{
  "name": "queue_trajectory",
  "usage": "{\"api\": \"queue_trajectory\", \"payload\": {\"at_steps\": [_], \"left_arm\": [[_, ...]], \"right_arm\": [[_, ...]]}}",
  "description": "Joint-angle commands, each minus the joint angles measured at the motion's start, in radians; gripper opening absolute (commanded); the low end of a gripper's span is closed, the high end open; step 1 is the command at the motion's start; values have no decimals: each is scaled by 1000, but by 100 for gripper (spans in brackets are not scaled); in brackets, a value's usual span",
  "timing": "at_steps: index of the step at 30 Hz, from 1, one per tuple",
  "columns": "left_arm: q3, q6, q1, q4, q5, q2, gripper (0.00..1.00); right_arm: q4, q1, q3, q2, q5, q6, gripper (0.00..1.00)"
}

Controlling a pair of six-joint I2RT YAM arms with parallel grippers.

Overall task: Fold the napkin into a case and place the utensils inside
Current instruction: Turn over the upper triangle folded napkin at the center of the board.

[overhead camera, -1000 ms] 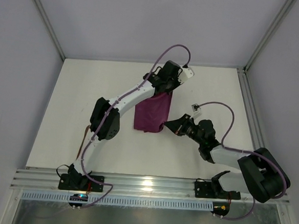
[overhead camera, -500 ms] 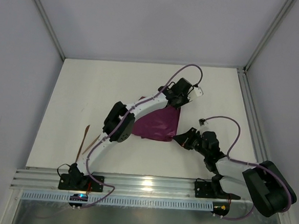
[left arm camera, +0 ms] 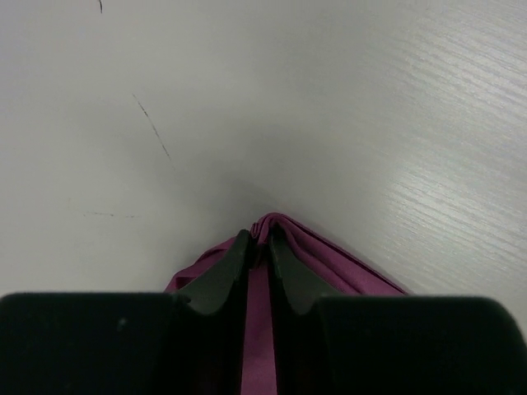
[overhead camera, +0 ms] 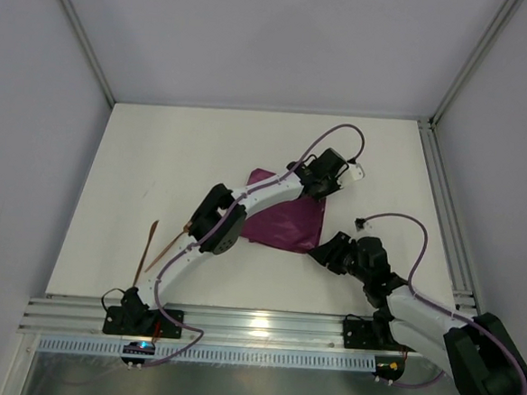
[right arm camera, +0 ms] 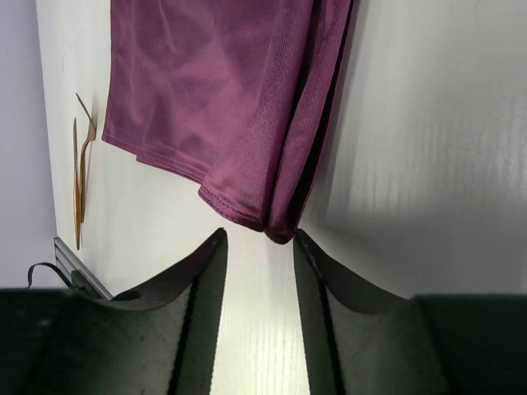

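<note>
Tending a plum napkin on a white table, pale walls closing round.
Stretching the left gripper far across, pinching a cloth fold in narrow jaws; holding the right gripper low, jaws spread just short of the near corner, with utensils well left.

Pale grey walls and metal posts enclose a white table.

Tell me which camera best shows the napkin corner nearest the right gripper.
Right wrist: the folded corner of the napkin lies just beyond the open right gripper, untouched, its layers plain. Top external shows that corner small, beside the gripper. Left wrist shows only another end, pinched in the left gripper.
</note>
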Motion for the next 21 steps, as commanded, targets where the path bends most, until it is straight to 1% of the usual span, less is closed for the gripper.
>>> {"api": "queue_trajectory", "payload": {"at_steps": [1,2,3,5,8,10,12,15,16,17,18,19,20,21], "left_arm": [[53,-25,-4,33,11,-14,16],[61,-28,-6,22,14,-16,19],[68,-31,-6,13,22,-17,21],[114,-41,-9,-9,25,-23,31],[145,-44,-9,-22,13,-34,39],[160,-44,-9,-30,-2,-42,45],[165,-44,-9,-32,-28,-62,48],[147,-45,-6,-38,-113,-108,48],[130,-51,-3,-39,-127,-126,48],[81,-59,8,-41,-145,-173,48],[53,-68,16,-42,-148,-201,48],[21,-88,25,-50,-153,-232,48],[-14,-99,45,-52,-151,-264,48],[-96,-107,54,-53,-148,-337,48]], "right_arm": [[-174,5,22,-144,73,-18,46],[-250,6,36,-180,91,-25,47],[-290,5,43,-215,110,-35,48],[-378,3,69,-339,180,-80,52],[-446,0,120,-381,210,-130,57],[-475,-15,160,-378,210,-171,59],[-473,-43,191,-329,210,-228,62],[-455,-147,276,-205,182,-307,63],[-450,-218,325,-167,165,-321,64],[-402,-256,355,-83,98,-344,63],[-400,-291,387,-32,64,-357,64],[-409,-323,471,20,35,-375,64],[-436,-374,515,76,-9,-398,64],[-437,-395,555,184,-46,-430,62]]}}
